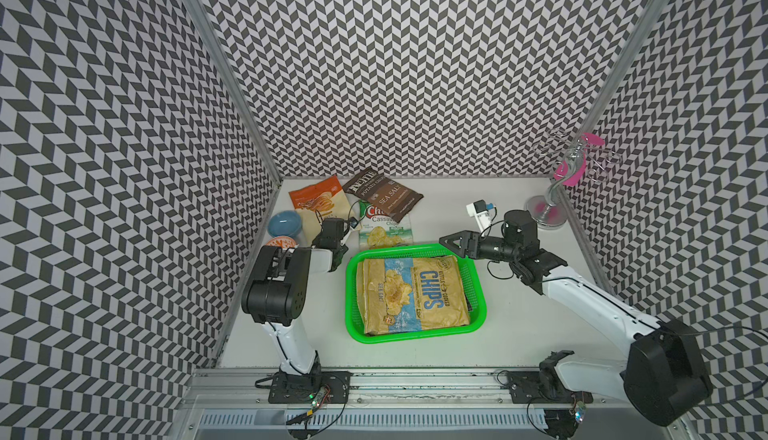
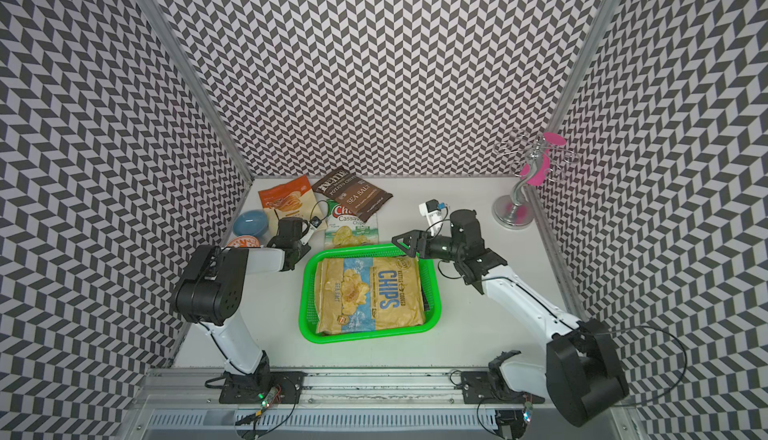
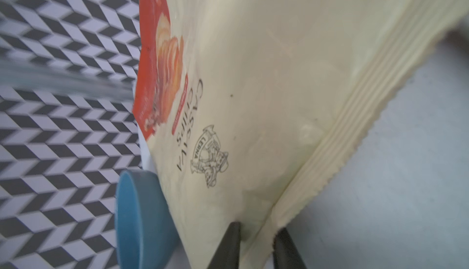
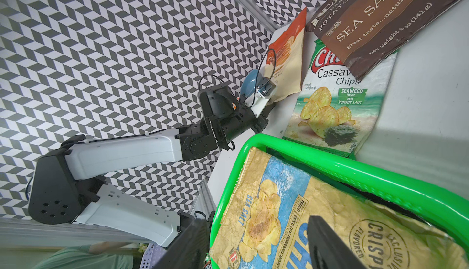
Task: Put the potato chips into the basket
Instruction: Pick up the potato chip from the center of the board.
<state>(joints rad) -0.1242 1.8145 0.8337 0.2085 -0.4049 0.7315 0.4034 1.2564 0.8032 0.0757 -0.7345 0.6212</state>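
The green basket (image 1: 351, 292) (image 2: 305, 292) sits mid-table with a tan "CHIPS" bag (image 1: 415, 292) (image 4: 279, 217) lying flat in it. Behind it lie a green-white cassava bag (image 1: 384, 230) (image 4: 337, 97), a brown "SEA SALT" bag (image 1: 382, 195) overlapping it, and an orange-cream bag (image 1: 318, 201) (image 3: 253, 77). My left gripper (image 3: 257, 227) is closing on the near corner of the orange-cream bag, one finger on each side of its crimped seam. Over the basket's far right corner my right gripper (image 1: 451, 245) (image 4: 256, 229) hovers open and holds nothing.
A blue bowl (image 1: 284, 223) (image 3: 137, 217) touches the orange-cream bag's left side, with an orange bowl (image 1: 282, 242) just in front, both by the left wall. A metal stand with pink pieces (image 1: 557, 193) occupies the back right corner.
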